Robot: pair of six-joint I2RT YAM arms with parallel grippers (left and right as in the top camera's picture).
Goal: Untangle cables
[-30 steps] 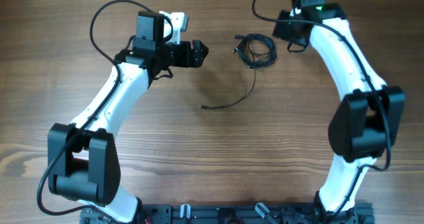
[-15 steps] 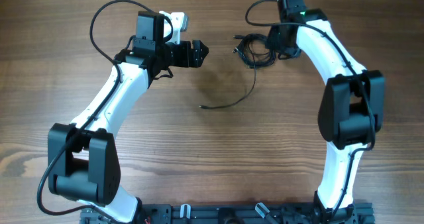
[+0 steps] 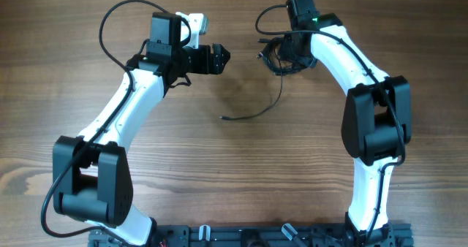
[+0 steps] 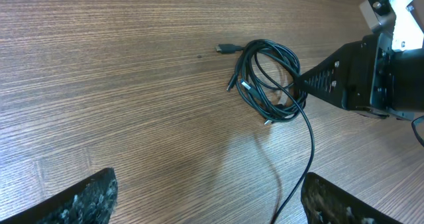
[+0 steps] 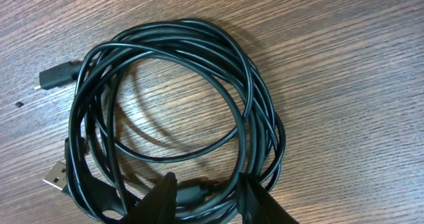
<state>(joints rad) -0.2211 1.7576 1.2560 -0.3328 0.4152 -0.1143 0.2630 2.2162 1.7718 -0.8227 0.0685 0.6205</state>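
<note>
The cables (image 3: 281, 57) are thin black cords wound into a loose coil at the far middle of the table, with one tail trailing toward the near left. My right gripper (image 3: 287, 55) is down on the coil's right side. In the right wrist view its fingers (image 5: 162, 199) stand a little apart astride a few strands and a small plug at the near edge of the cables (image 5: 173, 91). My left gripper (image 3: 227, 57) hovers left of the coil, open and empty. The left wrist view shows the cables (image 4: 268, 81) ahead of my left gripper (image 4: 211, 192).
A flat USB plug (image 5: 55, 178) and a smaller plug (image 5: 55, 75) stick out on the coil's left side. The tail's free end (image 3: 224, 118) lies on bare wood at mid-table. Both arm bases stand at the near edge.
My right arm has swung left and down onto the coil, and its jaws have narrowed around the strands. The left arm and the cables have not moved.
</note>
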